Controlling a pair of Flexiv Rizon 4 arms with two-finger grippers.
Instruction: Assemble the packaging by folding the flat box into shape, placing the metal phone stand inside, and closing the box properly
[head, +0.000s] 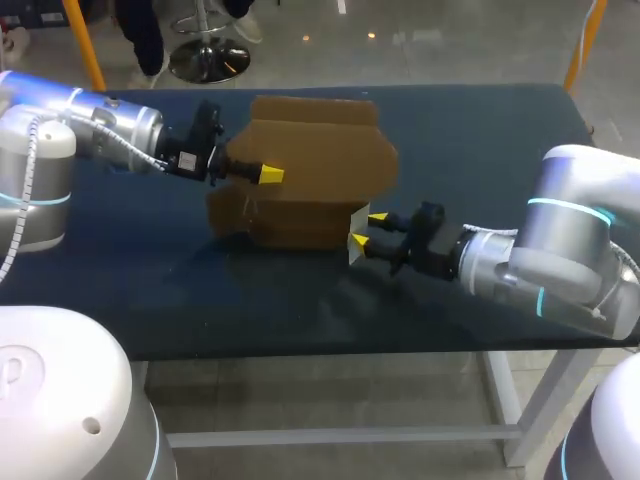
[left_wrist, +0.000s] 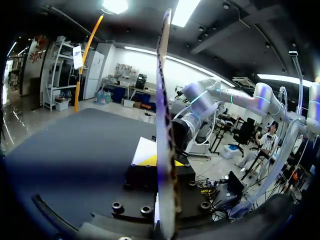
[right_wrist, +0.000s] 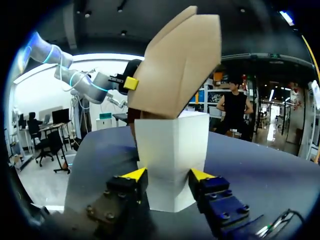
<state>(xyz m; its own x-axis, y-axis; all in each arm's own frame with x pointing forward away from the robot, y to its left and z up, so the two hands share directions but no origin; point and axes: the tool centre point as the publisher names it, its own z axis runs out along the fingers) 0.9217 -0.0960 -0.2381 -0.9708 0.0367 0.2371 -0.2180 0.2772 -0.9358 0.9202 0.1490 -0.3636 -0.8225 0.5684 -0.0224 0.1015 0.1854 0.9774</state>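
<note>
Ahead of the left end effector (head: 268, 175), gripped in it, rises the upper flap of the box (head: 300, 180) standing on the desk (head: 480, 140); the right end effector (right_wrist: 167, 176) straddles its white end. Interior hidden.

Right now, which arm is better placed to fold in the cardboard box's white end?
Right, probably: the right arm's fingers straddle the white end, while the left arm's fingers pinch a brown panel on the opposite side.
</note>
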